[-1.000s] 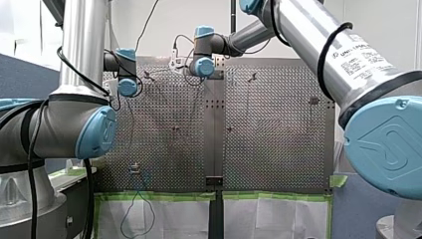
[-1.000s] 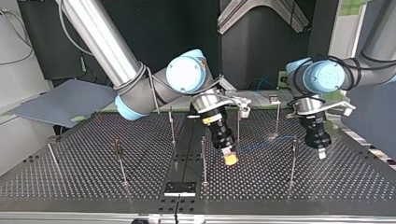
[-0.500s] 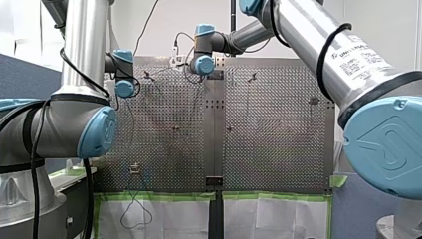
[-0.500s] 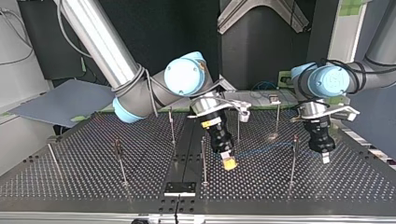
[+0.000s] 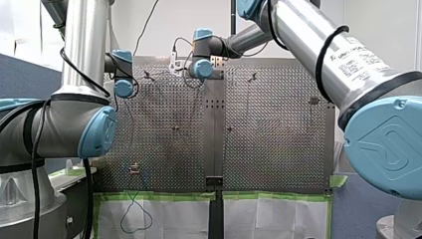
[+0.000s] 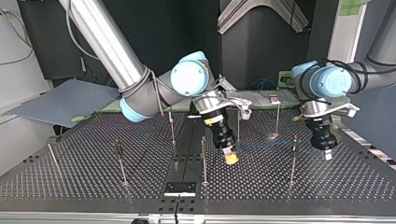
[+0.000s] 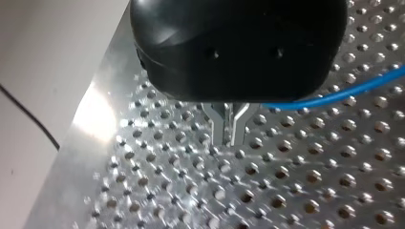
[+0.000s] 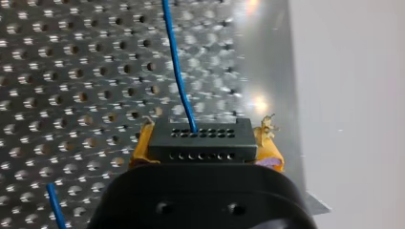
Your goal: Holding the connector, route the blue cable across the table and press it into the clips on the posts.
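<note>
my right gripper (image 6: pixel 229 157) is clamped on the black connector (image 8: pixel 200 143), with yellow pads at its sides. my left gripper (image 7: pixel 228 133) looks drawn together on the blue cable (image 8: pixel 177 71), which spans between them over the counter (image 6: pixel 70 177). keep the cable taut and level with the clip post (image 6: pixel 293 161) before pressing down. against half a second ago, the right gripper sits slightly lower and the left has barely shifted.

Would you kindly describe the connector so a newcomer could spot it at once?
Over the perforated table, find my right gripper. Between its yellow pads sits the connector: a black block with rows of small holes, the blue cable leaving it.
</note>
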Available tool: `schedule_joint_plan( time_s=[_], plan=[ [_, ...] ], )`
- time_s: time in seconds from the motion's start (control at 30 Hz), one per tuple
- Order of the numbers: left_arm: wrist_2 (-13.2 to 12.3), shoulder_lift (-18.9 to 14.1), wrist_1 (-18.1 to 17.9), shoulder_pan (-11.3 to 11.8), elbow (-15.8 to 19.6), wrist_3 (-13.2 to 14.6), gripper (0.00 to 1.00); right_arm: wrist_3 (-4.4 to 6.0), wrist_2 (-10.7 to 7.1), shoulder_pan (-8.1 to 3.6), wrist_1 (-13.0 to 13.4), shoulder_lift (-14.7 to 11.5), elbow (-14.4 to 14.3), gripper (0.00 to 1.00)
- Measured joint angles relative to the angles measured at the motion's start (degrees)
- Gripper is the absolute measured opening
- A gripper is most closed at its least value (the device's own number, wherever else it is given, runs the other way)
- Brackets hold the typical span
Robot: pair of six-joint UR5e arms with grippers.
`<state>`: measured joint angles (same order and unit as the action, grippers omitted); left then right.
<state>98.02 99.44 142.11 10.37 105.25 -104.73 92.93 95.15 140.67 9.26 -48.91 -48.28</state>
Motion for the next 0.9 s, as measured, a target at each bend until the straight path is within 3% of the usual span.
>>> schedule_joint_plan(
  time_s=[0.03,0.07,0.13,0.17,0.23,0.27,0.33,0.6,0.9],
  plan=[
    [0.1,0.0,0.4,0.0,0.0,-0.4,0.5,0.0,0.1,0.03,-0.1,0.2,0.0,0.0],
    [0.1,0.0,0.8,0.0,0.0,-0.8,0.5,-0.01,0.16,0.04,-0.2,0.3,0.0,0.0],
    [-0.3,-0.2,1.9,0.1,0.0,-1.9,0.72,-0.01,0.25,0.04,-0.4,0.6,0.0,0.0],
    [-0.4,-0.3,2.3,0.1,0.0,-2.3,0.72,-0.01,0.26,0.07,-0.4,0.7,0.0,0.0],
    [-0.6,-0.7,3.3,0.1,0.0,-3.3,0.87,-0.01,0.29,0.09,-0.5,1.0,0.0,0.0],
    [-0.5,-0.9,3.7,0.1,0.0,-3.7,0.87,-0.01,0.3,0.1,-0.5,1.1,0.0,0.0],
    [-0.4,-1.6,4.7,0.1,0.0,-4.8,0.99,-0.01,0.3,0.1,-0.6,1.3,0.0,0.0],
    [-0.3,-5.2,8.8,-0.8,2.2,-8.5,0.99,0.01,0.72,-0.02,-1.2,1.7,0.0,0.0],
    [-3.5,-9.9,13.4,-1.9,6.7,-8.9,0.99,-0.01,1.0,-0.04,-2.5,1.9,0.0,0.0]
  ],
)
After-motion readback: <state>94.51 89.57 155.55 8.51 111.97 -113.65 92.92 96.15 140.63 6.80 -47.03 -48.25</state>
